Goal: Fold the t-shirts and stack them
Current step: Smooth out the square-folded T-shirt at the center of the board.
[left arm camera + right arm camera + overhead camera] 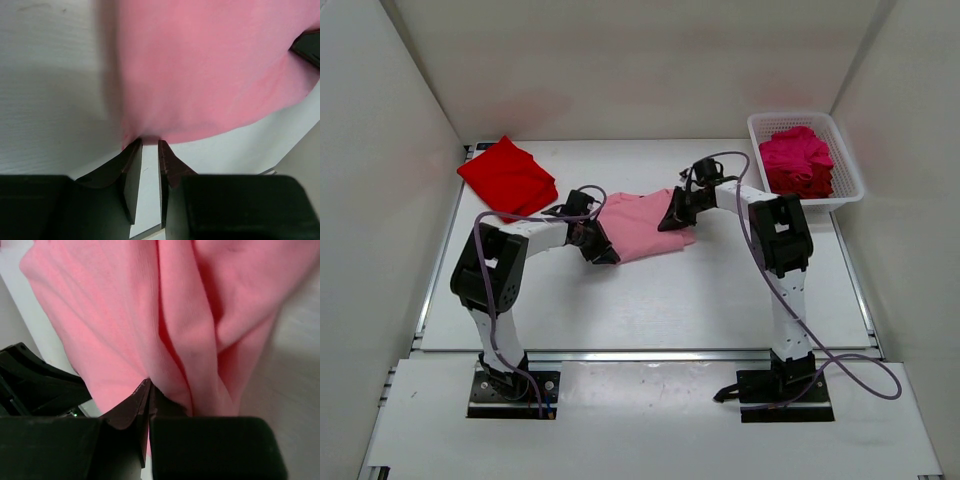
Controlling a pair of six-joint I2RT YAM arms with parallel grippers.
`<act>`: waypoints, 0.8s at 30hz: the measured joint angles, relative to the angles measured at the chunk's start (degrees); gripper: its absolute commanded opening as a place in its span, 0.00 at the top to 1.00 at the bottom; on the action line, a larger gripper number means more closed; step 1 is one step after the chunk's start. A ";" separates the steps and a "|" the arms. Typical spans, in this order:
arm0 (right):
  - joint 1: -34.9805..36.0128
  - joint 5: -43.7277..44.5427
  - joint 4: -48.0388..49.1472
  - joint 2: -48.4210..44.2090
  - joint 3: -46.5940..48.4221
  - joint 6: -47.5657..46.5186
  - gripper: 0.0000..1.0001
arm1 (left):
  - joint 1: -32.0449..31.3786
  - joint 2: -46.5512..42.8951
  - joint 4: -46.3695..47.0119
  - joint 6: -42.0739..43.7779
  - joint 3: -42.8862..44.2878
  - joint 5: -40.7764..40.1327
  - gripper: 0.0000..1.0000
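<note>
rising from their bases at the near edge of the table [650, 300], both arms bend inward toward its middle. the left gripper [598, 248] sits low at the left edge of the light pink t-shirt [642, 225]. in the left wrist view its fingers [131, 165] stand with only a narrow gap between them, and the shirt's hem lies right at their tips, not pinched. the right gripper [675, 215] meets the same shirt at its right side. in the right wrist view its fingers [129, 412] are pressed together on a fold of pink cloth, which falls away from them in long creases. the light pink t-shirt lies between the two grippers at the centre of the table, partly gathered and not flat.

farther back on the left, near the side wall, the bright red t-shirt [508, 176] rests folded on the table, well apart from the pink one. at the far right corner stands the white basket [850, 180], and inside it lies a crumpled heap of cloth, the magenta t-shirt [798, 158] on top.
</note>
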 measured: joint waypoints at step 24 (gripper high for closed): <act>-3.50 0.31 -6.97 -36.48 -18.62 -5.75 0.68 | 8.61 -0.04 9.14 0.72 -1.09 3.78 0.19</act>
